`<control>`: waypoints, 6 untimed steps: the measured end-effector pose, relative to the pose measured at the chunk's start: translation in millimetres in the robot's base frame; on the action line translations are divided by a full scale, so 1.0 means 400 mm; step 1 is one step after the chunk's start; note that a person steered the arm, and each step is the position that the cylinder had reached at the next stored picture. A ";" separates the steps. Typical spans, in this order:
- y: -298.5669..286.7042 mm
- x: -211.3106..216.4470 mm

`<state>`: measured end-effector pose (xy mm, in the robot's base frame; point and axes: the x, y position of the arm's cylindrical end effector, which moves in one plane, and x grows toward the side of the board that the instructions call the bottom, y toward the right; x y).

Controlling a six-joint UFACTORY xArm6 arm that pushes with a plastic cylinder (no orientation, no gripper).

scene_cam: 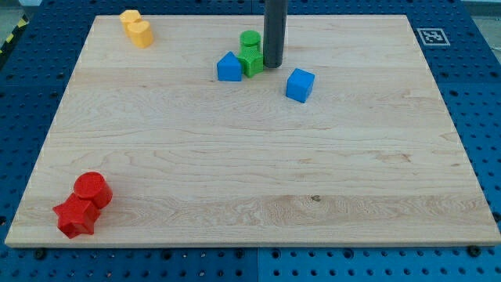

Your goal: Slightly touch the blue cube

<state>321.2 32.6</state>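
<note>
The blue cube lies on the wooden board, right of centre near the view's top. My tip stands on the board up and to the left of the cube, a short gap away from it. The tip is right beside a green block, which has a green cylinder just above it. A second blue block, shaped like a small house, sits left of the green block.
Two yellow blocks sit together at the view's top left. A red cylinder and a red star-like block sit at the bottom left. A black-and-white marker is at the top right corner.
</note>
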 end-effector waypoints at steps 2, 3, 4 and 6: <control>0.089 0.038; 0.086 0.062; 0.084 0.062; -0.046 0.163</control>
